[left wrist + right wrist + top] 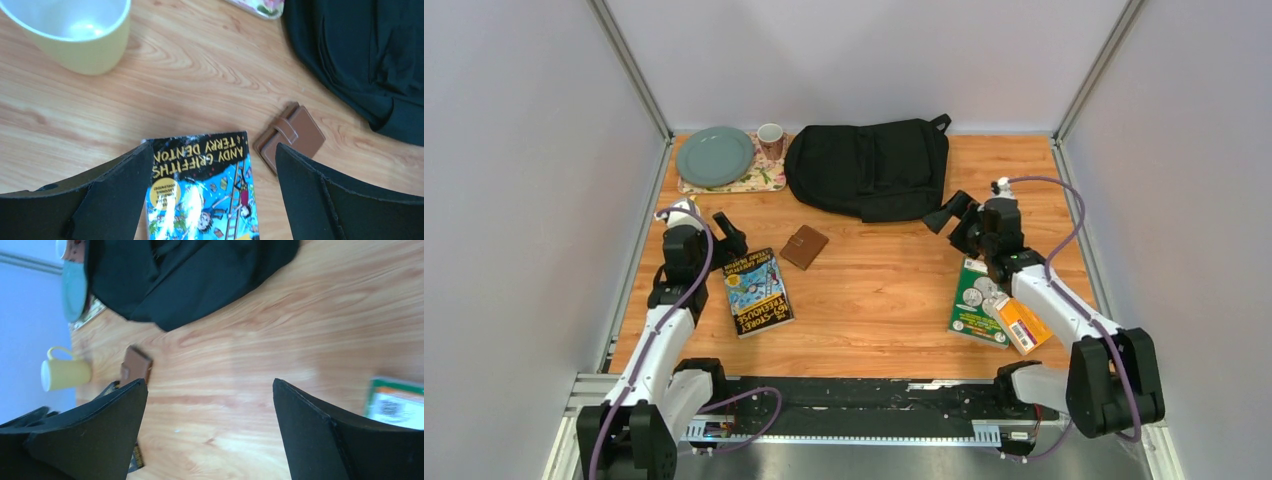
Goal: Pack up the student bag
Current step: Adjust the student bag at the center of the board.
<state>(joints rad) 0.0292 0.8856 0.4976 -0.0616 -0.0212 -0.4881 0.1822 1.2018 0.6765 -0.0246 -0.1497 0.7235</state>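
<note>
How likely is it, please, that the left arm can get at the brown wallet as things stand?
Probably yes: the left gripper is open, and the brown wallet lies uncovered on the table just ahead.

Bag (869,168) is laid far-centre on the table (884,300), tray (759,183) set just left of it with plate (715,156) and mug (770,140) on it, wallet (804,247) placed before the bag, left book (758,291) found near-left of the wallet with a cup (75,30) behind it, right book (979,300) laid at right, box (1022,322) overlapping its near corner.

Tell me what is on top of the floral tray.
On the tray: a grey-green plate and a mug. Whatever lies beneath the plate is hidden.
</note>
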